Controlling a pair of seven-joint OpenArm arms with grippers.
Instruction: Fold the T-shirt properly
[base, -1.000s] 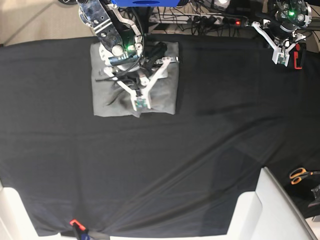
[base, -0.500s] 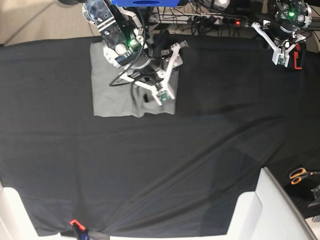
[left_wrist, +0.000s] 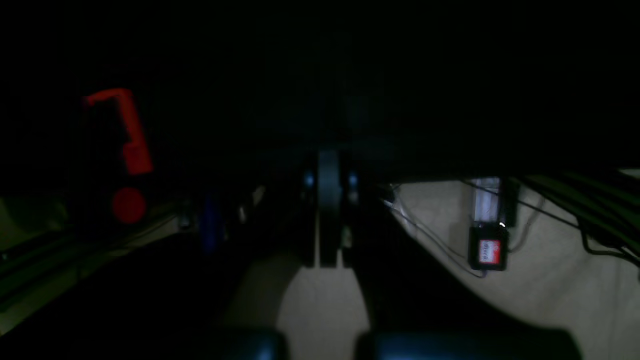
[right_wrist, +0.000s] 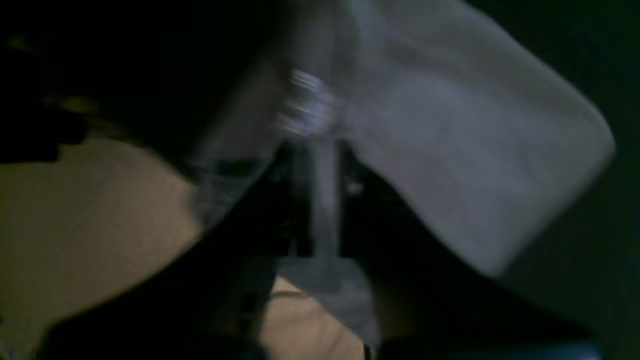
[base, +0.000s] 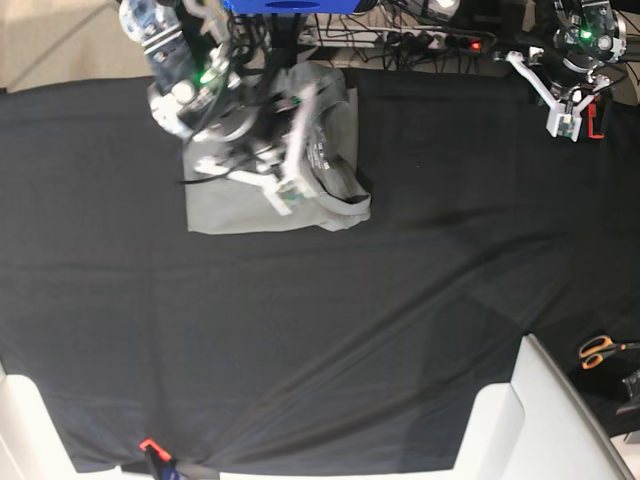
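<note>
The grey T-shirt (base: 230, 205) lies folded at the back left of the black tablecloth (base: 350, 330). Its right part is pulled up and rumpled, with the neckline and white label marks showing. My right gripper (base: 287, 195) is over the shirt's middle. The blurred right wrist view shows the gripper (right_wrist: 322, 200) closing on a strip of the T-shirt (right_wrist: 450, 150). My left gripper (base: 563, 122) hangs shut and empty at the back right corner, far from the shirt. Its dark wrist view shows the gripper (left_wrist: 328, 220) with both fingers pressed together over the floor.
A red clamp (base: 596, 112) sits just right of the left gripper, also seen as a red clamp (left_wrist: 127, 135) in the left wrist view. Orange-handled scissors (base: 600, 350) lie off the cloth's right edge. A white surface (base: 560, 420) rises at the front right. Cables and a power strip (base: 440, 42) run behind the table.
My right gripper went from open to nearly shut and its arm swung left. The shirt's right part, flat before, is now lifted and rumpled with the neckline exposed. The left arm stayed put.
</note>
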